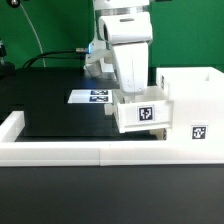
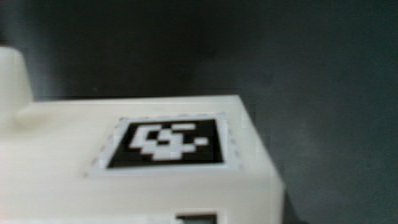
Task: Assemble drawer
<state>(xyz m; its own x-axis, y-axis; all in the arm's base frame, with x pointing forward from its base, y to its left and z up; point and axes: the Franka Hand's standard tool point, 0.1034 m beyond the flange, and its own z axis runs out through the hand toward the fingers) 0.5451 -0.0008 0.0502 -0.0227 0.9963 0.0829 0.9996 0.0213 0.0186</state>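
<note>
Black tabletop (image 1: pixel 50 105) edged by low white rails (image 1: pixel 60 152), green backdrop behind. Marker board (image 1: pixel 95 96) lies flat near the arm base. Franka arm (image 1: pixel 125 45) reaches down over a small white tray (image 1: pixel 143 113) with a black-and-white tag facing the camera. Tray sits against the tall white box housing (image 1: pixel 195 105) at the exterior view's right, partly inside its open side. Gripper (image 1: pixel 128 88) is right above the tray; fingers hidden, can't tell its opening or any grasp. Wrist view: blurry tagged tray face (image 2: pixel 169 142) close up.
</note>
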